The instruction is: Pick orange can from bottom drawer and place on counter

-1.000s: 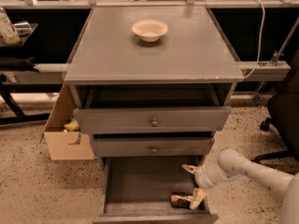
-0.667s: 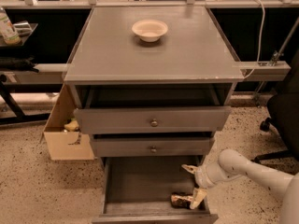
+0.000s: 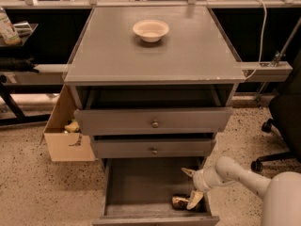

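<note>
The orange can (image 3: 179, 201) lies on its side on the dark floor of the open bottom drawer (image 3: 141, 182), near its front right corner. My gripper (image 3: 192, 186) reaches into the drawer from the right, with my white arm (image 3: 235, 173) behind it. Its fingers are spread open. The lower fingertip (image 3: 194, 199) is above the can's right end; the upper one (image 3: 188, 172) is apart from the can. The can is not between the fingers. The counter (image 3: 155, 55) is the grey top of the cabinet.
A cream bowl (image 3: 150, 30) sits on the counter toward the back. The two upper knobbed drawers (image 3: 153, 122) stand partly pulled out above the bottom drawer. A cardboard box (image 3: 66, 131) stands left of the cabinet, a black chair (image 3: 284, 121) at the right.
</note>
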`<state>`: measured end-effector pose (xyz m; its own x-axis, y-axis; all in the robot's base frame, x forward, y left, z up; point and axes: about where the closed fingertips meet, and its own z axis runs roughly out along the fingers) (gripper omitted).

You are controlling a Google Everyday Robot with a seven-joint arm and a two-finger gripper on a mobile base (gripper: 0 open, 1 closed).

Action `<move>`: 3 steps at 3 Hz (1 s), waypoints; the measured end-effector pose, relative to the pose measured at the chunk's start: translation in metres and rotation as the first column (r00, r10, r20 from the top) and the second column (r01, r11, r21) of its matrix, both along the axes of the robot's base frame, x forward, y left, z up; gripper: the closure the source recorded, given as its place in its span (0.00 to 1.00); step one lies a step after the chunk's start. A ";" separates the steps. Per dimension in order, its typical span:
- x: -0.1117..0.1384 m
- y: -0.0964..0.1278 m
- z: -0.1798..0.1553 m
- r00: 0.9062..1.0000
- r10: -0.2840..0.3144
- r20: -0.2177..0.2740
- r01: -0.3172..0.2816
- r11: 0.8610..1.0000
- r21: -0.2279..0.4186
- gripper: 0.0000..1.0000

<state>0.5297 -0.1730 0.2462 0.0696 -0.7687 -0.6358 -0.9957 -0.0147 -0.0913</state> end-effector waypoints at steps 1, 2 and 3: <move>0.008 0.002 -0.022 1.000 -0.009 0.005 0.009 1.000 -0.006 0.00; 0.015 0.004 -0.041 1.000 -0.012 0.004 0.012 1.000 -0.014 0.00; 0.017 0.004 -0.068 1.000 -0.021 -0.011 0.020 0.997 -0.077 0.00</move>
<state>0.5462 -0.1689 0.1781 0.0459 -0.8163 -0.5758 -0.9969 -0.0004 -0.0789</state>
